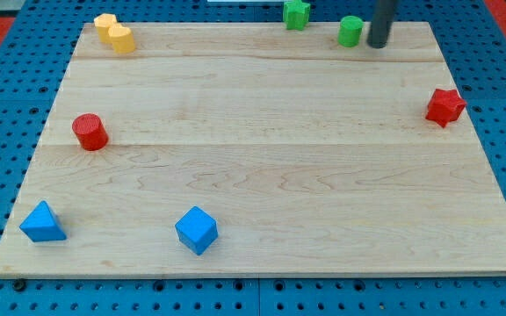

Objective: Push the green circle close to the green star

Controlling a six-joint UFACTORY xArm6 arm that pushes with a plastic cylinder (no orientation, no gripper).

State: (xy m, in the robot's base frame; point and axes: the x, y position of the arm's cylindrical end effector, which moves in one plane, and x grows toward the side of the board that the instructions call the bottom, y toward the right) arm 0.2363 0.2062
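Note:
The green circle (350,31) stands near the top edge of the wooden board (262,175), right of centre. The green star (296,13) sits at the top edge, a short way to the circle's left and apart from it. My tip (379,44) is at the lower end of the dark rod, just to the right of the green circle, close beside it; I cannot tell if it touches.
Two yellow blocks (115,32) lie together at the top left corner. A red cylinder (90,132) stands at the left. A red star (445,106) sits at the right edge. A blue triangle (42,222) and a blue cube (197,230) lie near the bottom left.

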